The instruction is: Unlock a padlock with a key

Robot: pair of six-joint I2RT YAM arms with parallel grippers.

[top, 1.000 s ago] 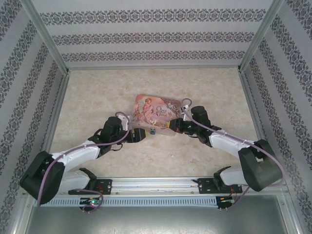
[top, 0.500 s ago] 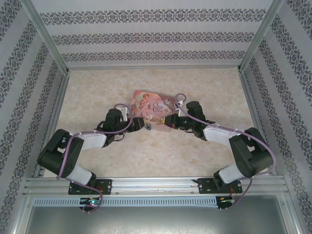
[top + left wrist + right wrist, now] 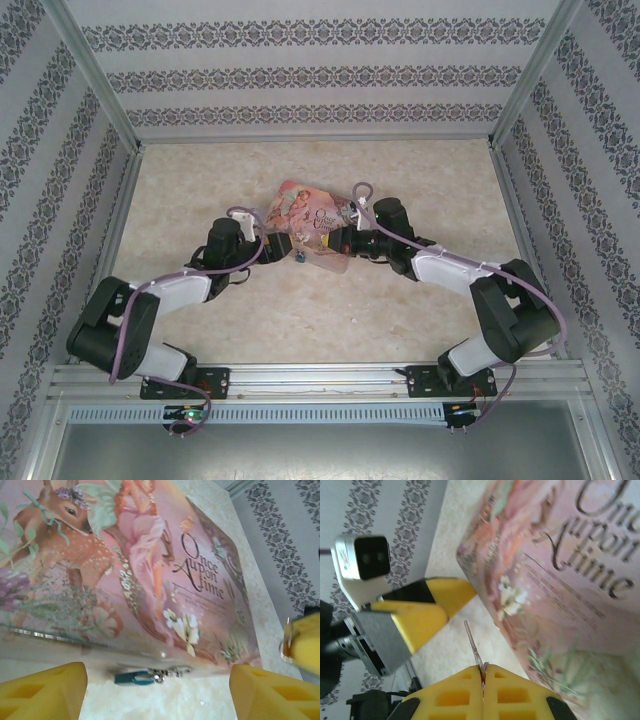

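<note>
At the pink tin point(image 3: 150, 570) near edge hangs the padlock point(image 3: 136, 678), before my spread left gripper point(image 3: 155, 695); my right gripper point(image 3: 482, 672) pinches the key point(image 3: 473, 645). Approach step, I judge: next, steady the padlock, align the key.

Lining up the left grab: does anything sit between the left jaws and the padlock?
Nothing visible does. The padlock lies at the foot of the pink tin, in the open gap ahead of the left gripper.
</note>
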